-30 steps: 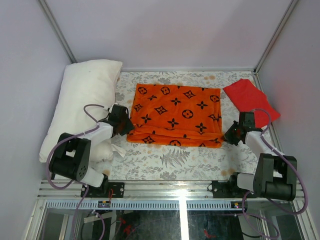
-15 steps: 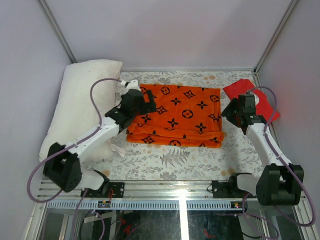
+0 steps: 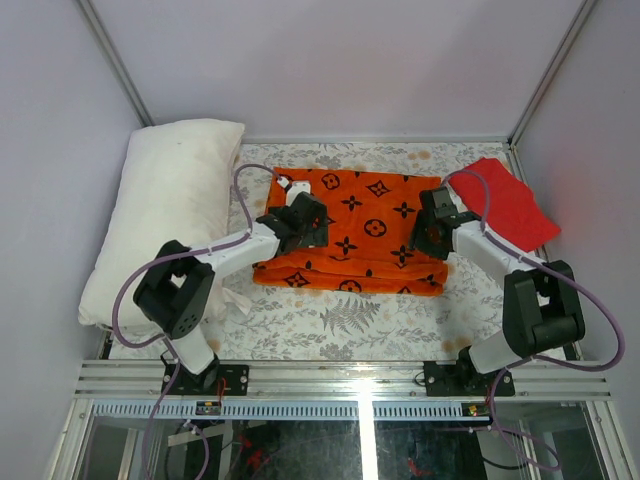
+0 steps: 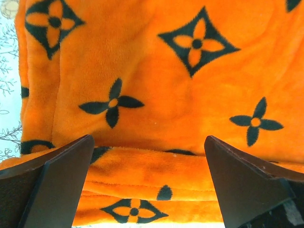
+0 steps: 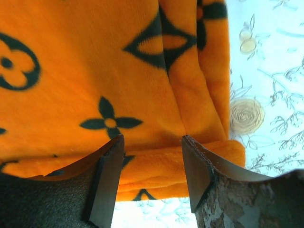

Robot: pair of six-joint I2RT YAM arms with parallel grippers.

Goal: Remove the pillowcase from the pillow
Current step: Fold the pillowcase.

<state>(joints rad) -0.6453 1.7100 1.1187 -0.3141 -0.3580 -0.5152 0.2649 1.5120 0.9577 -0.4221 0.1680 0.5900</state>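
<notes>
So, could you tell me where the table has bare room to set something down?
Bare: the front strip of table covering between pillowcase and near rail, and a thinner strip behind it. Crowded: pillow left, red cloth far right, left gripper and right gripper over the pillowcase.

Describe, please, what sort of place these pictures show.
Probably a robot test booth: pale walls with metal frame posts enclose a floral-covered table holding a plump white pillow and orange black-patterned pillowcase.

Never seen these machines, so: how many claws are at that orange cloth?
2: the left gripper over the left part of the pillowcase, the right gripper over its right edge. None looks hidden.
</notes>
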